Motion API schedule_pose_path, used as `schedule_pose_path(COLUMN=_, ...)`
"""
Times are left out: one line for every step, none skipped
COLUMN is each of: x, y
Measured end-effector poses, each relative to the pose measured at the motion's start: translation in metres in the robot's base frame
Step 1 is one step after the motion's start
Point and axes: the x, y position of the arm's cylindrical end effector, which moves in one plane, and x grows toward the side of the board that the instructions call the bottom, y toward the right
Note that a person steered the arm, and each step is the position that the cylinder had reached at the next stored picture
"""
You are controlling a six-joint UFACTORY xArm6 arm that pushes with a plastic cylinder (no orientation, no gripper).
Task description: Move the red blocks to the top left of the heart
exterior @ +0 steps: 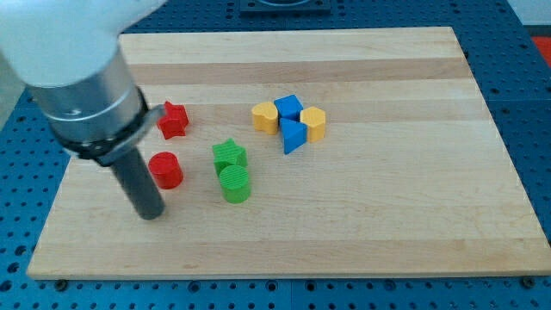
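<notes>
A red star (173, 120) and a red cylinder (165, 170) lie on the left part of the wooden board (387, 215). The yellow heart (264, 116) sits near the middle, to the right of the red star. My tip (151, 214) rests on the board just below and left of the red cylinder, a small gap apart from it. The rod and arm body rise toward the view's top left and hide the board there.
A blue cube (288, 107), a blue triangular block (294, 136) and a second yellow block (313, 124) cluster right of the heart. A green star (229, 155) and a green cylinder (234, 183) stand right of the red cylinder.
</notes>
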Motion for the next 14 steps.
schedule_pose_path(x=-0.017, y=0.001)
schedule_pose_path(x=-0.096, y=0.035)
schedule_pose_path(x=-0.183, y=0.057)
schedule_pose_path(x=-0.205, y=0.057)
schedule_pose_path(x=-0.202, y=0.05)
schedule_pose_path(x=-0.175, y=0.042)
schedule_pose_path(x=-0.152, y=0.045)
schedule_pose_path(x=-0.123, y=0.046)
schedule_pose_path(x=-0.082, y=0.01)
schedule_pose_path(x=-0.078, y=-0.019)
schedule_pose_path(x=-0.121, y=-0.018)
schedule_pose_path(x=-0.129, y=-0.004)
schedule_pose_path(x=-0.148, y=0.023)
schedule_pose_path(x=-0.159, y=0.046)
